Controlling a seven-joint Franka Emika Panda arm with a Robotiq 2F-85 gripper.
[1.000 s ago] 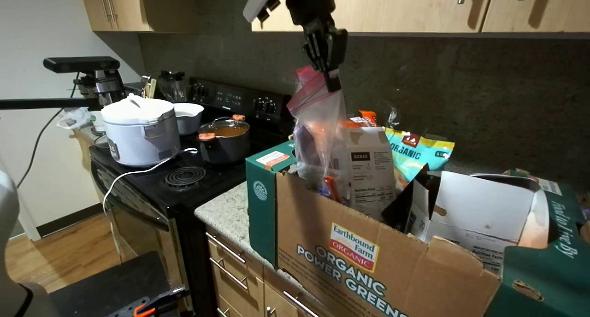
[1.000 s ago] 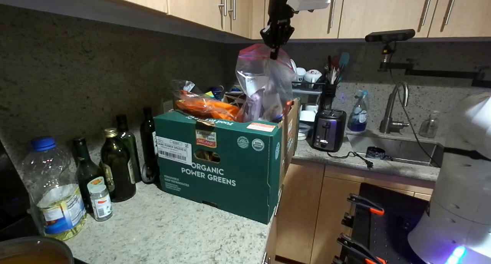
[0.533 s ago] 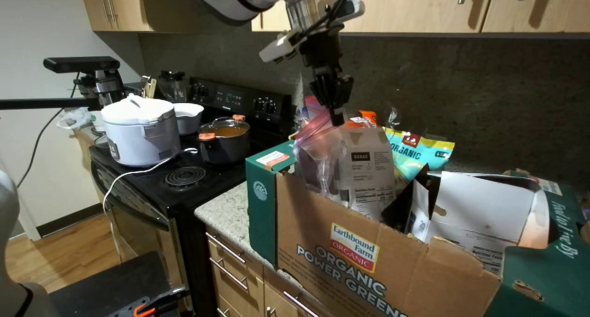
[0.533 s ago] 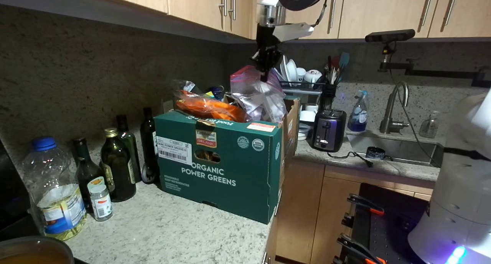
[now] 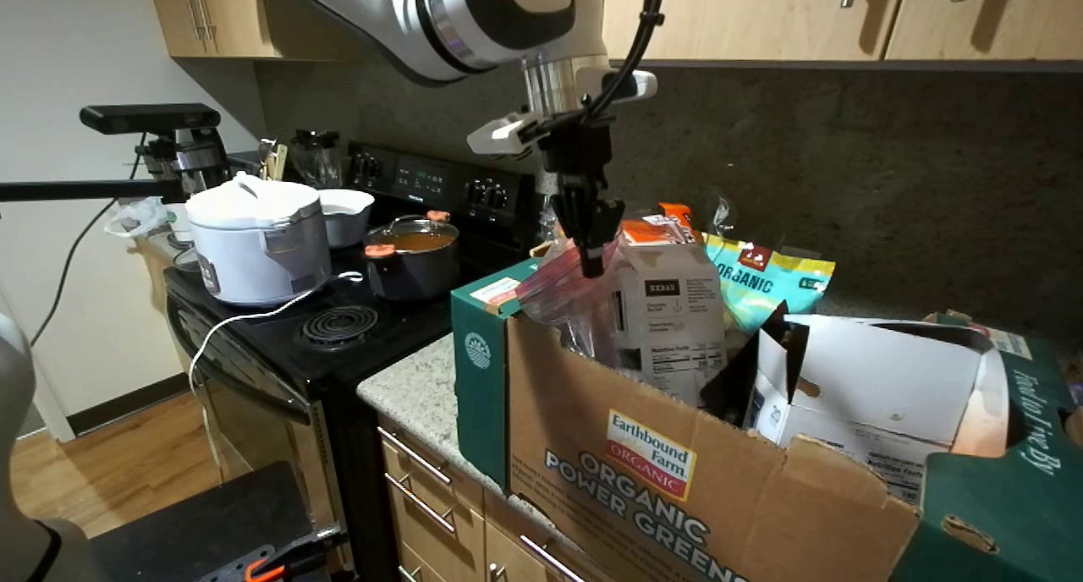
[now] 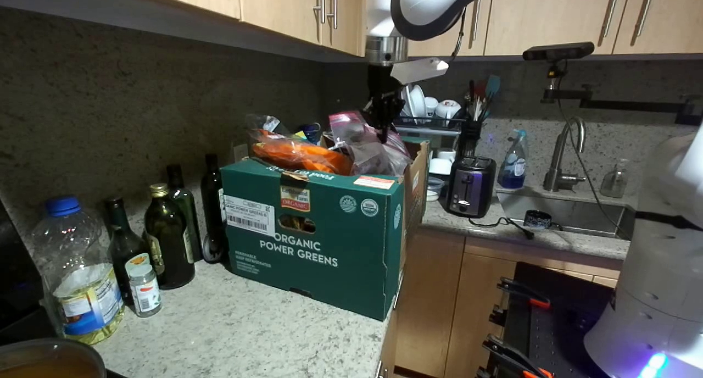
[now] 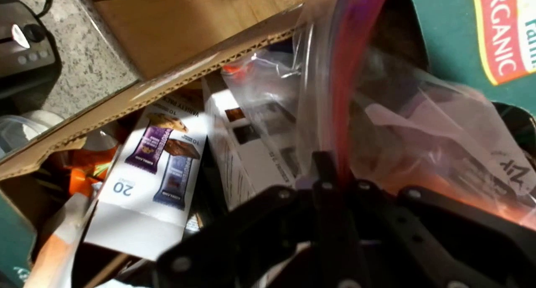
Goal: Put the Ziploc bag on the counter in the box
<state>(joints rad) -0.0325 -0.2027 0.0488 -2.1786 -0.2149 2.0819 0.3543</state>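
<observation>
The Ziploc bag [image 5: 558,299] is translucent with a pink-purple zip edge. It also shows in an exterior view [image 6: 379,155] and the wrist view [image 7: 389,124]. My gripper [image 5: 592,265] is shut on the zip edge, just above the box's rim; it also shows in an exterior view [image 6: 381,135] and the wrist view [image 7: 331,166]. The bag's lower part is inside the cardboard box [image 5: 550,379], hidden by the brown wall; its zip edge bunches up at rim level. The box has a green end [image 6: 329,229] and stands on the speckled counter [image 6: 263,328].
The box holds a white carton [image 5: 681,311], an orange packet [image 6: 302,153], a teal-yellow packet [image 5: 761,282] and an opened white box [image 5: 884,379]. Bottles [image 6: 167,240] and a toaster [image 6: 469,185] stand nearby. A stove [image 5: 338,328] carries pots. Cabinets [image 5: 761,15] hang above.
My gripper has moved down toward the box with the bag in it. The bag has sunk lower into the box and crumpled, its zip edge now near the rim.
</observation>
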